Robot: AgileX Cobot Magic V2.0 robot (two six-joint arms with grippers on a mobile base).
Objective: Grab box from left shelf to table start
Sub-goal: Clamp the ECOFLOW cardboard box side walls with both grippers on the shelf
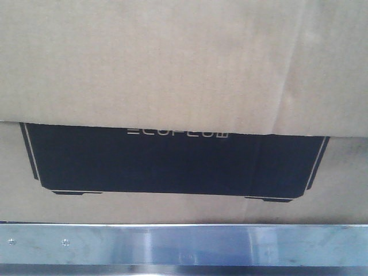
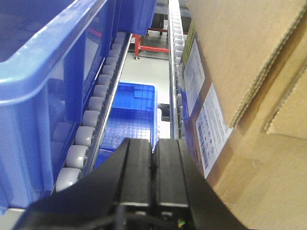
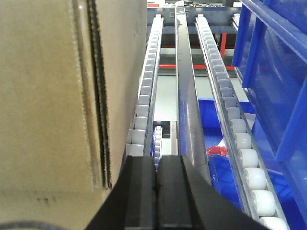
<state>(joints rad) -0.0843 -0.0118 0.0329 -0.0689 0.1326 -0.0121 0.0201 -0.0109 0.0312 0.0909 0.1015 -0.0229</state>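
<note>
The brown cardboard box [image 1: 184,63] fills the front view, its black ECOFLOW panel facing me above the left shelf's silvery front bar [image 1: 184,244]. In the left wrist view the box [image 2: 249,110] stands at the right, white labels on its side, resting on roller tracks. My left gripper [image 2: 154,143] is shut with nothing in it, just left of the box's side. In the right wrist view the box [image 3: 53,96] fills the left. My right gripper [image 3: 156,160] is shut and empty, close beside the box's right side. The table is out of view.
Blue plastic bins flank the box: one at the left [image 2: 43,72] and one at the right [image 3: 273,72]. White roller tracks [image 3: 230,120] and a metal divider rail [image 3: 189,110] run back into the shelf. More blue bins [image 2: 129,115] lie on a lower level.
</note>
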